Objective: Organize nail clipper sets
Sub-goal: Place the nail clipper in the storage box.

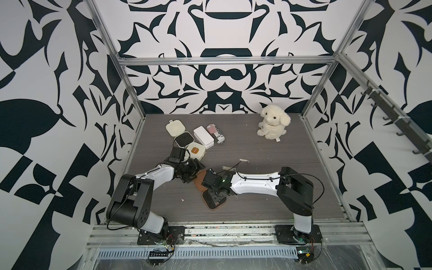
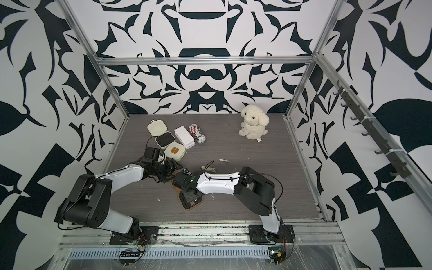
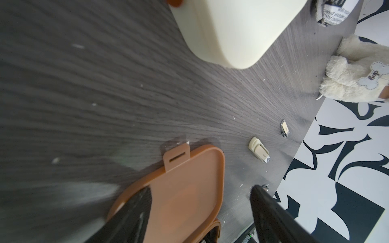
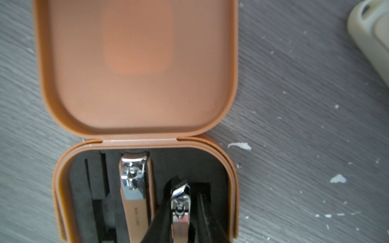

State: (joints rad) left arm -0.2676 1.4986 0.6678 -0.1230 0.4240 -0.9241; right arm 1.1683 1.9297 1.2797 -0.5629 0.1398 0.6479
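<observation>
The tan-brown case (image 1: 214,201) lies open near the front middle, its lid (image 3: 189,189) flat on the table. Its black slotted inside (image 4: 164,160) holds a large clipper (image 4: 135,189). My right gripper (image 4: 185,187) hangs over that inside with a small clipper (image 4: 180,202) between its fingers, and a thin dark gap shows beside one finger. My left gripper (image 3: 201,188) is open, one finger (image 3: 130,210) over the lid's edge. Two loose clippers (image 1: 244,160) (image 1: 228,167) lie behind. An open cream case (image 1: 176,128) and a closed one (image 1: 196,151) sit at the back left.
A plain white box (image 1: 203,136) and a striped can (image 1: 216,133) lie next to the cream cases. A plush dog (image 1: 273,121) sits at the back right. Metal frame posts and patterned walls ring the grey table (image 1: 268,187). Small white crumbs dot its surface.
</observation>
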